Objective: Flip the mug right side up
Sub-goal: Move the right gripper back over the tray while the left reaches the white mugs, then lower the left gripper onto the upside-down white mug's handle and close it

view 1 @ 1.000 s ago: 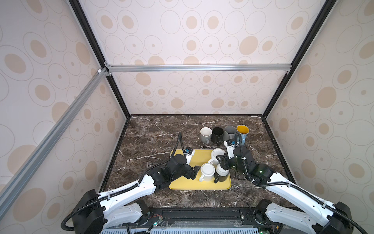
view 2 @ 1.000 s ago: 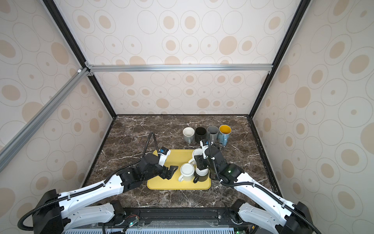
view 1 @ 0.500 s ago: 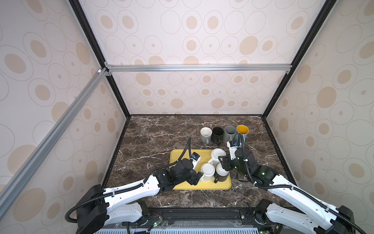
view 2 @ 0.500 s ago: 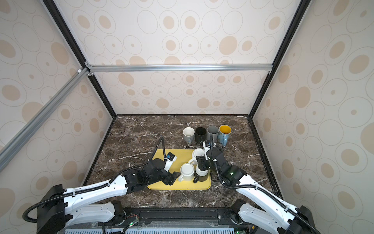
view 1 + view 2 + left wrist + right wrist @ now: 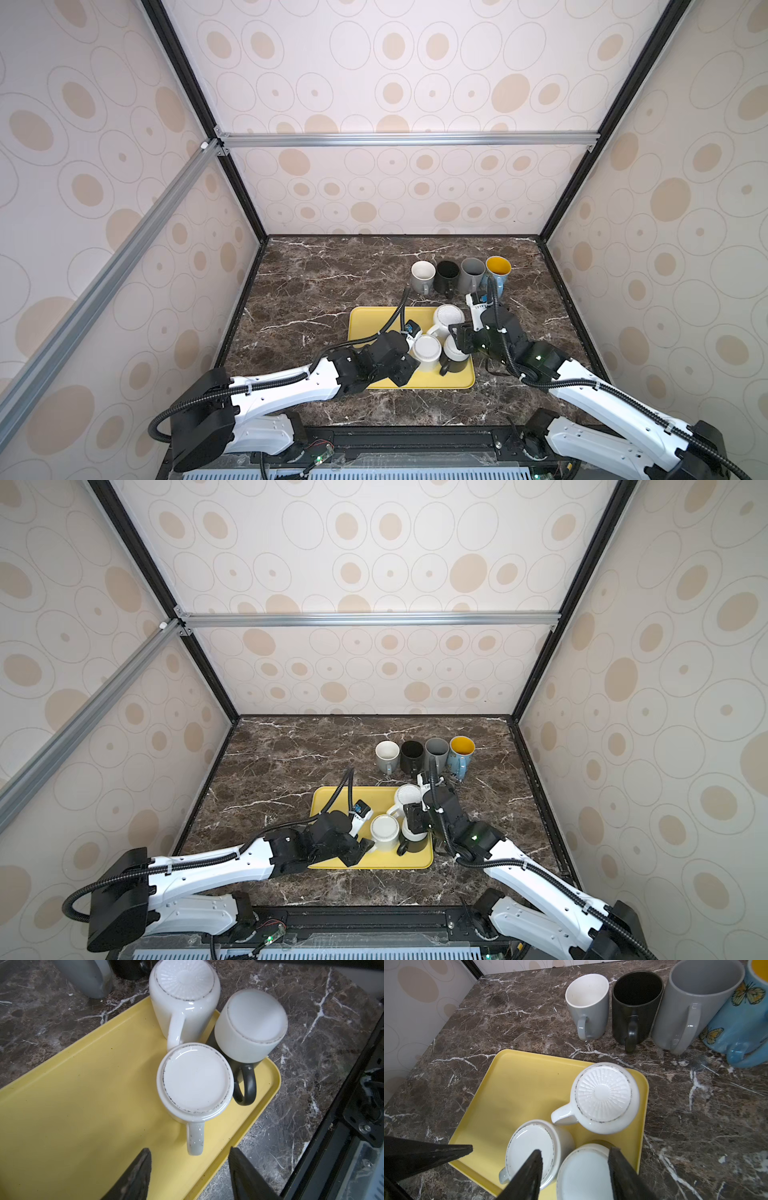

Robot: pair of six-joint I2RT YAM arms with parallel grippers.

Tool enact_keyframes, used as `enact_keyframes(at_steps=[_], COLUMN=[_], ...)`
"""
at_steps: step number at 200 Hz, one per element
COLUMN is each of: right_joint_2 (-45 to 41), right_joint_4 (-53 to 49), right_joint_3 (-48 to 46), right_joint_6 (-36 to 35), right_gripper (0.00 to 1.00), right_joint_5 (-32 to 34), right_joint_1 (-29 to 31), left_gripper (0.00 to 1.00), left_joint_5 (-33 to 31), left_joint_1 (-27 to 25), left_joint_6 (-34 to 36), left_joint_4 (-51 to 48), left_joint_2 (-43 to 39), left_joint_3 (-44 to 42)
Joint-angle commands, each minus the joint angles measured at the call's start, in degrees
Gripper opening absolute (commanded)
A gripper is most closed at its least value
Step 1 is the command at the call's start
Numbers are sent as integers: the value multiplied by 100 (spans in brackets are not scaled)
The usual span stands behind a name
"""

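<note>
Three mugs stand upside down at the right end of the yellow tray (image 5: pixel 374 322): a white one with a ribbed base (image 5: pixel 448 316), a flat-based white one (image 5: pixel 427 348) (image 5: pixel 196 1080), and a white-and-black one with a black handle (image 5: pixel 455 362) (image 5: pixel 583 1169). My left gripper (image 5: pixel 189 1150) (image 5: pixel 412 365) is open and low over the tray. The tip of the flat-based mug's handle (image 5: pixel 195 1140) lies just between its fingertips, untouched. My right gripper (image 5: pixel 576 1150) (image 5: pixel 456 345) is open and hovers above the white-and-black mug's base.
Behind the tray a row of upright mugs stands on the marble: grey-white (image 5: pixel 423 276), black (image 5: pixel 447 276), grey (image 5: pixel 473 274) and blue with a yellow inside (image 5: pixel 498 270). The tray's right rim (image 5: pixel 276 1084) is close to the mugs. A black frame rail (image 5: pixel 415 434) runs along the table's front.
My left arm has swung right and in towards the flat-based white mug's handle, and its jaws have narrowed. The right gripper has barely shifted over the white-and-black mug.
</note>
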Motion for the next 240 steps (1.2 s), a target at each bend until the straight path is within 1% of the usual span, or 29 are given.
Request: enact_keyframes(at_steps=[1,67,84,116,179,240], right_joint_2=[-22,45,60,89,144,135], right_joint_4=[-20,63,82,136,181,208], right_joint_3=[-71,-124,-132,-138,-143,-142], right_joint_6=[53,4,11,16,8,18], right_gripper=[54,54,54,54,54,54], right_joint_5=[-38,-12,-5,32,23,24], right_joint_1=[18,20,14,15,17,18], left_gripper=[59,56,53,48,41,31], left_joint_5=[-30,216,329,349,245,122], left_joint_1=[-88,-102,-98,-104,-99,-85], left_joint_6=[-26,241,330,396,379,370], left_joint_4=[7,-5,-117,-298,-386,-507], left_joint_2=[134,860,1093,1385,1572,1687], left_joint_3=[250,579,741,941,1073,1173])
